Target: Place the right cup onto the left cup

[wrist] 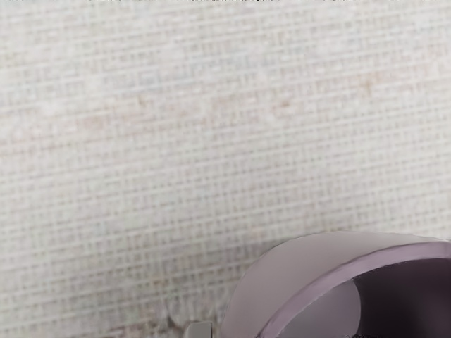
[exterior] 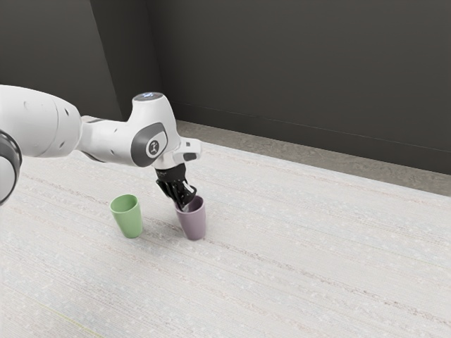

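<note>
- Black gripper (exterior: pixel 184 204) is pointing down at the purple cup (exterior: pixel 193 224), its tip end overlapping the rim on the side toward the exterior view's left.
- Opening: cannot tell how wide, nor whether it is having any hold on the cup.
- Purple cup is standing upright on the pale table (exterior: pixel 303 246), mouth up, well in from the far edge; its body is lying just below the gripper's tip end.
- Green cup (exterior: pixel 130 220) is standing upright, mouth up, near the purple one but apart, toward the exterior view's left, also well in from the table's far edge.
</note>
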